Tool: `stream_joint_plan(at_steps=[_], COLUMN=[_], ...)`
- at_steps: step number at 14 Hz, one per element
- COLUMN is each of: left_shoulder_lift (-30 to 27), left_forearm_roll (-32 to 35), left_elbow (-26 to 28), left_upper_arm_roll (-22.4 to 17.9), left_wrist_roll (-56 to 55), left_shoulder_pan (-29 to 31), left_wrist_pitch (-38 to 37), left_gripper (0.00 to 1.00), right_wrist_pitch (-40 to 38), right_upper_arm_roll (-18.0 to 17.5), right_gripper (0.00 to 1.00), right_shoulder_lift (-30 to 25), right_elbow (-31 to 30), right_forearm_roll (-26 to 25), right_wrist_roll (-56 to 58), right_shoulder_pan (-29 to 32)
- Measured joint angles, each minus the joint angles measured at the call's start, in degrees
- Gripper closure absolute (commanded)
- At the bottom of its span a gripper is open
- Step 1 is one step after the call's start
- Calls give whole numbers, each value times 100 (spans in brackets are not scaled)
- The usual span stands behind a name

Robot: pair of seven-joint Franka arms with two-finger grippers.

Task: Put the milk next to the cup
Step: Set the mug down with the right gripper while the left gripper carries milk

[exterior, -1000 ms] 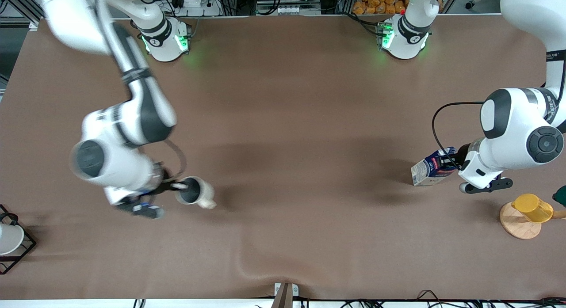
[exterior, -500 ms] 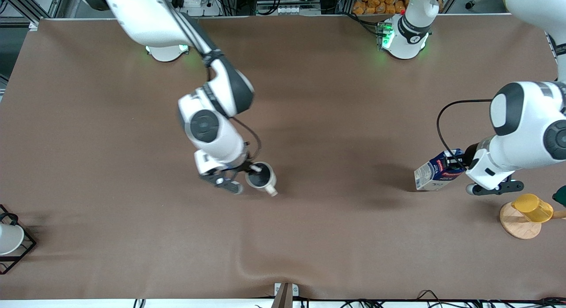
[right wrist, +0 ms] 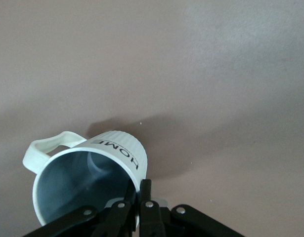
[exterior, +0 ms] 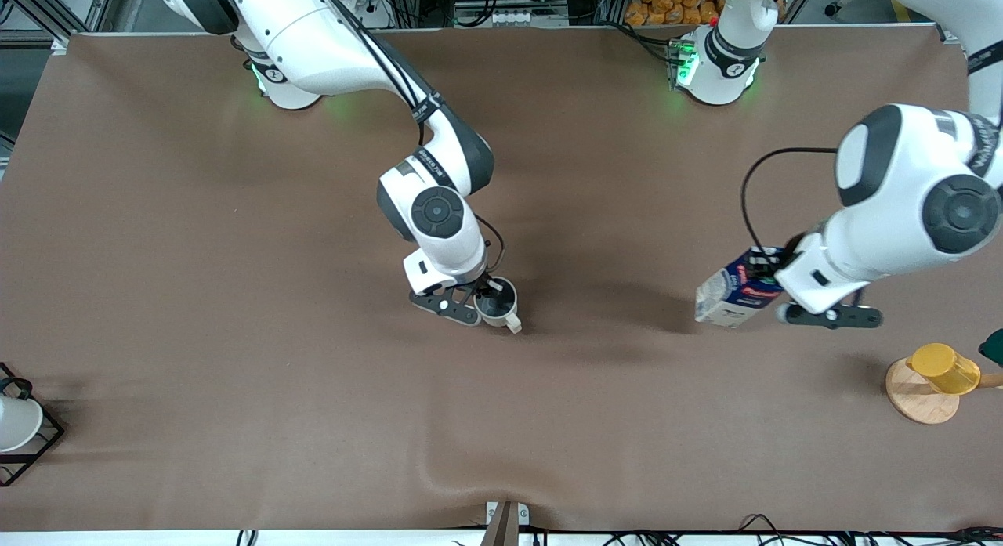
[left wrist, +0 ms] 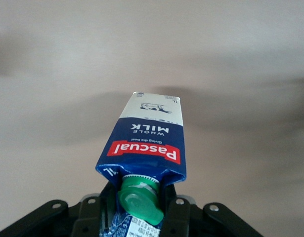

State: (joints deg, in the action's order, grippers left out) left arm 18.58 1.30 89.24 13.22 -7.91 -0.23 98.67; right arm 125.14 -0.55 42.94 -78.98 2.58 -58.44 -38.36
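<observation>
Brown cloth covers the whole table (exterior: 235, 240) I am working over, wrinkled near the front edge. At about nine o'clock on it stands a plain white cup in a black wire frame (exterior: 17, 424), well apart from the action. Near the middle, my right gripper (exterior: 484, 299) pinches the rim of the small pale grey-white ribbed mug (exterior: 498, 301), one finger inside the grey interior and one outside, as the right wrist view shows (right wrist: 87, 182); its side handle points toward the front camera. Toward three o'clock, my left gripper (exterior: 776, 283) is clamped on the gable top of the small dark blue milk carton with a green cap and red label band (exterior: 733, 294), which hangs tilted above the cloth, well apart from the mug; the left wrist view shows the fingers either side of the cap (left wrist: 144, 163). I judge the carton light and fairly stiff, but the waxed card could slip or crush, so the folded top ridge is the sensible hold. At four o'clock a yellow cup (exterior: 944, 367) hangs on a round-based wooden mug stand.
</observation>
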Motion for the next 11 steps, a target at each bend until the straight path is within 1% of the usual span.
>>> stream_joint_plan(at_steps=[1, 2, 5, 8, 9, 11], left_shoulder_lift=[-1, -2, -2, -2, 0, 31], left_forearm_roll=[0, 0, 0, 0, 0, 0], left_elbow=[0, 0, 0, -1, -1, -22], left_upper_arm_roll=[136, 255, 458, 497, 502, 506], left_wrist_roll=[0, -35, -523, -1341, -1615, -2242], left_shoulder_pan=[-5, -23, -260, -790, -977, -1367], left_wrist_pitch=[-5, -14, -46, -47, -50, -53], left_gripper=[65, 65, 65, 65, 65, 65], right_wrist_pitch=[-5, -8, -10, -45, -212, -867], right_upper_arm_roll=[3, 5, 41, 81, 85, 76], right_gripper=[15, 0, 0, 0, 0, 0], right_shoulder_lift=[6, 11, 14, 6, -23, -195], right_elbow=[-1, -2, -2, 54, 106, 278], right_forearm_roll=[-49, -67, -78, -75, -74, 78], right_wrist_roll=[-50, -97, -180, -187, -176, -29], right_shoulder_pan=[-34, -53, -55, -28, 14, 149])
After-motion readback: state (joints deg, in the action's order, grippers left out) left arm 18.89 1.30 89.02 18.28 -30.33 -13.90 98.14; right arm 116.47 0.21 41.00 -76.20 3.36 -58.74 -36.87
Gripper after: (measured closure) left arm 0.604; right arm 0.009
